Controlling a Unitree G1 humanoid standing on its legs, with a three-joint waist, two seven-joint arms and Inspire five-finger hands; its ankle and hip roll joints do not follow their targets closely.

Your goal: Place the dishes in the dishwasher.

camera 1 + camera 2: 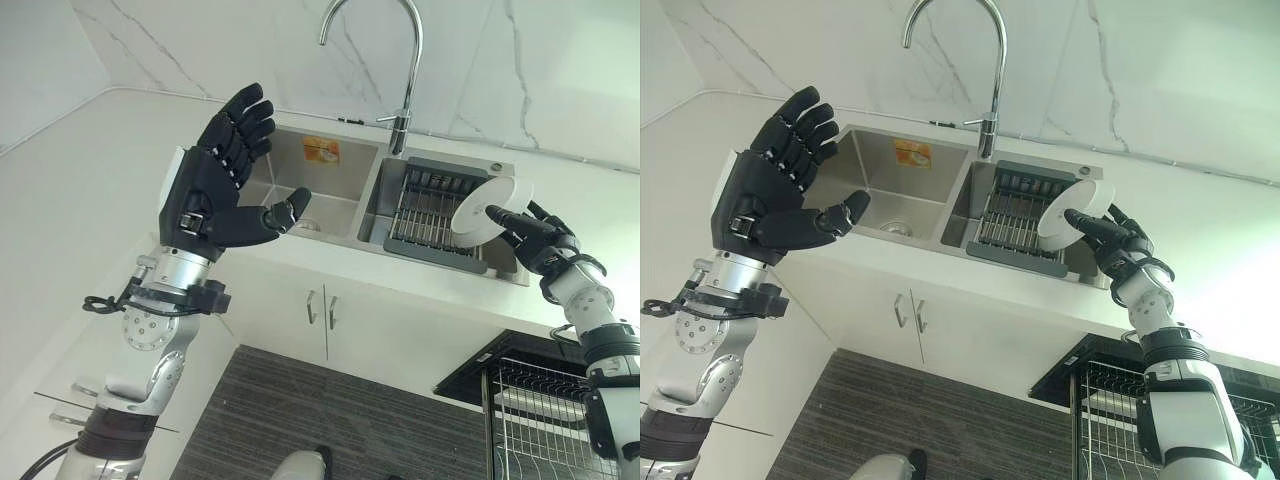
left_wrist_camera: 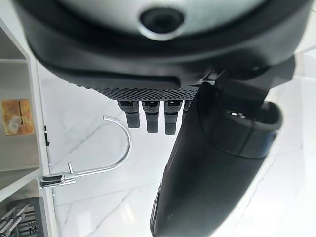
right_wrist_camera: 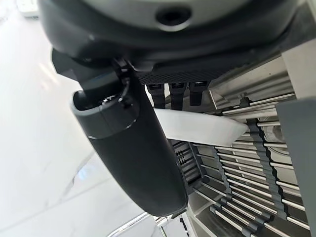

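Left eye view, from the left: left hand (image 1: 215,190) raised above the white countertop (image 1: 70,200), palm facing the sink, fingers straight and spread, thumb (image 1: 285,213) stuck out sideways toward the sink, nothing held. Left wrist view: same hand's fingertips (image 2: 150,116) in a straight row, thumb (image 2: 212,182) apart from them, marble backsplash (image 2: 98,197) and curved tap (image 2: 106,158) past them.

Next along, a stainless double sink (image 1: 335,180) set in the countertop: left basin bare steel with an orange sticker (image 1: 322,151) on its back wall and a drain at the bottom; chrome gooseneck faucet (image 1: 400,70) rising behind the divider; right basin holding a dark grey drying rack (image 1: 430,210) with metal bars. White cabinet doors (image 1: 320,310) with two slim handles below the sink front.

Farther right, a small white plate (image 1: 490,205) held on edge and tilted above the right basin's rack, clear of the bars as far as can be judged. Right hand (image 1: 535,240) pinching the plate (image 3: 197,128) between thumb (image 3: 133,148) and fingers; right wrist view confirming thumb on one face, fingertips (image 3: 177,94) on the other.

Lower right, open dishwasher with its wire rack (image 1: 540,410) pulled out over dark wood-grain floor (image 1: 300,410); contents hard to make out.
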